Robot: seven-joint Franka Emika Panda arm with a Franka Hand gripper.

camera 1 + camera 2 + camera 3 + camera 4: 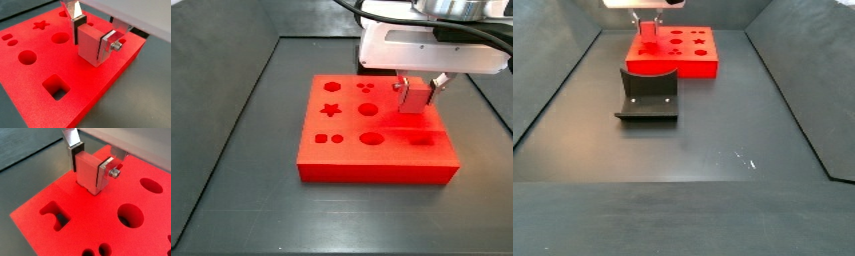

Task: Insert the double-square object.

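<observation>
1. Red plastic fills the wrist views: the large flat red board with shaped holes (63, 75) lies on the dark grey tabletop (251, 200), and the slim red flat-sided peg, the double-square object (91, 45), stands upright above it.

2. The pincer (93, 37) sits over the board's right-hand part in a side view (417, 92), closed onto the peg; a flat silver finger with its dark pad (79, 21) presses each side. Gripping the flat sides probably stops the peg from twisting, so its outline stays square to the board.

3. The peg hangs with its long axis vertical and its lower end near or on the board's top surface. Whether it touches cannot be told. In both wrist views it stands at an opening in the red surface.

4. A notched hole appears toward the lower left of a wrist view and a squarish hole (57, 87) in the lower middle of a wrist view. The peg's lower end is at its own cut-out but the pincer still holds it, so I judge the insertion not yet done.

5. The star hole (330, 110) and round holes (372, 138) occupy the board's left and centre.

6. The dark grey curved stand (648, 95) rests on the tabletop just in front of the board, clear of the arm.
</observation>
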